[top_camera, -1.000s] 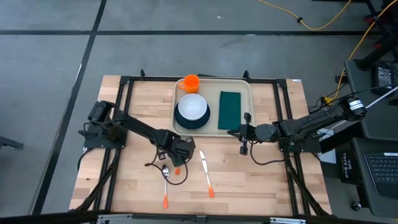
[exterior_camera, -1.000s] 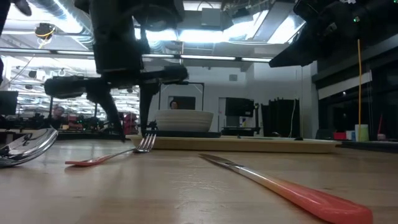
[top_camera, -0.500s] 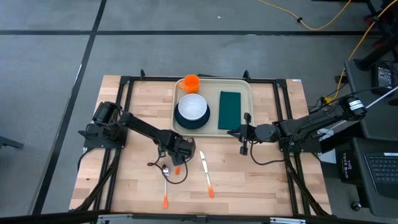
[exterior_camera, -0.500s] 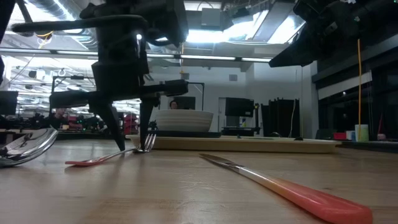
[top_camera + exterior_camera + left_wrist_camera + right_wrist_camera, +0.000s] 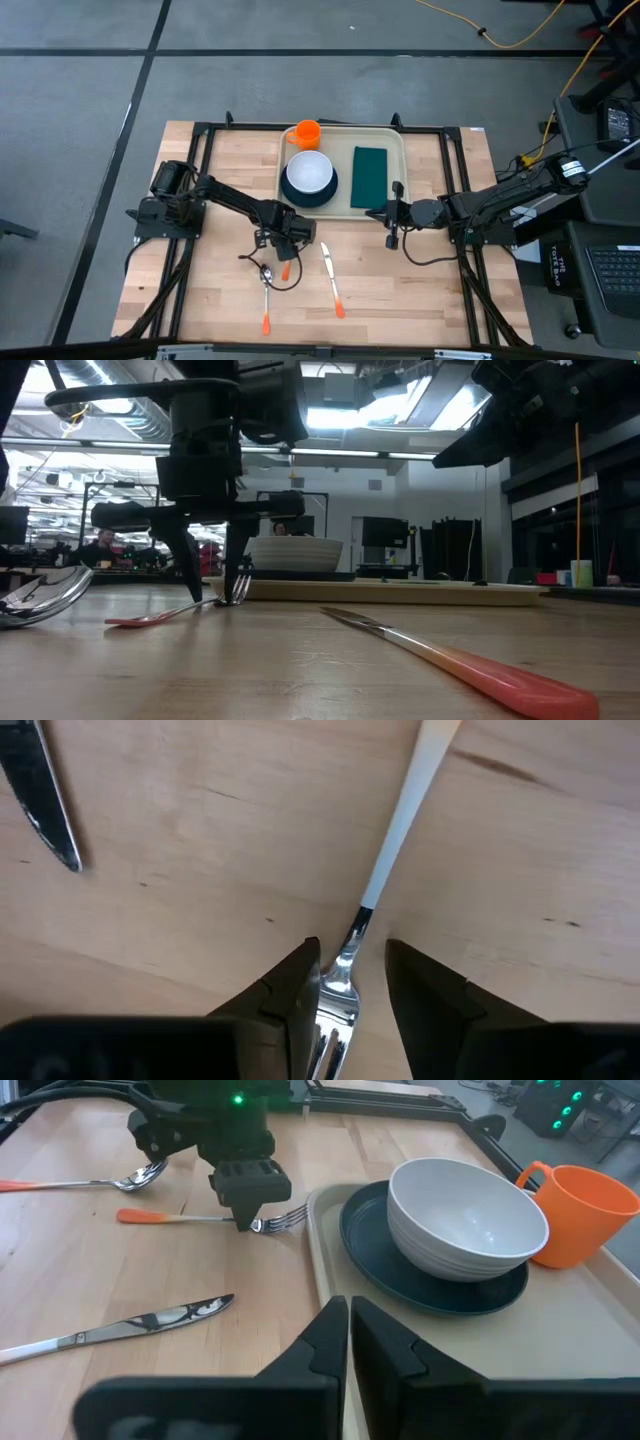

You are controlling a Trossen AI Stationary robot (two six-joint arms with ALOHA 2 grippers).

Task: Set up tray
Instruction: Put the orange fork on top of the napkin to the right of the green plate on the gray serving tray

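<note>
The beige tray [image 5: 390, 150] holds a dark teal plate [image 5: 325, 195] with a white bowl [image 5: 309, 172], an orange cup [image 5: 307, 132] and a green napkin [image 5: 370, 172]. An orange-handled fork [image 5: 395, 830] lies flat on the wood near the tray's near-left corner. My left gripper [image 5: 352, 948] is open and points down, with one finger on each side of the fork's neck [image 5: 350, 945]. In the low view its fingertips [image 5: 190, 575] reach the table by the tines [image 5: 235, 590]. My right gripper [image 5: 347, 1305] is shut and waits at the tray's near-right corner [image 5: 378, 212]. My left gripper comes from above with its fingers across the fork's neck [image 5: 345, 970], just behind the tines. One finger [image 5: 300, 985] stands right beside the metal. Whether it touches the fork I cannot tell. The fork lies flat on the table.
A spoon [image 5: 266, 295] and a knife [image 5: 331, 280], both orange-handled, lie on the wood nearer the table's near edge. The knife's blade [image 5: 45, 800] is close to my left gripper. Bare wood spreads left of the tray. The black table frame [image 5: 200, 150] runs along the sides.
My left gripper has come down a little toward the table, over the fork's head end, and its wrist has settled above the tines. It has stayed open. The fork has not moved.
</note>
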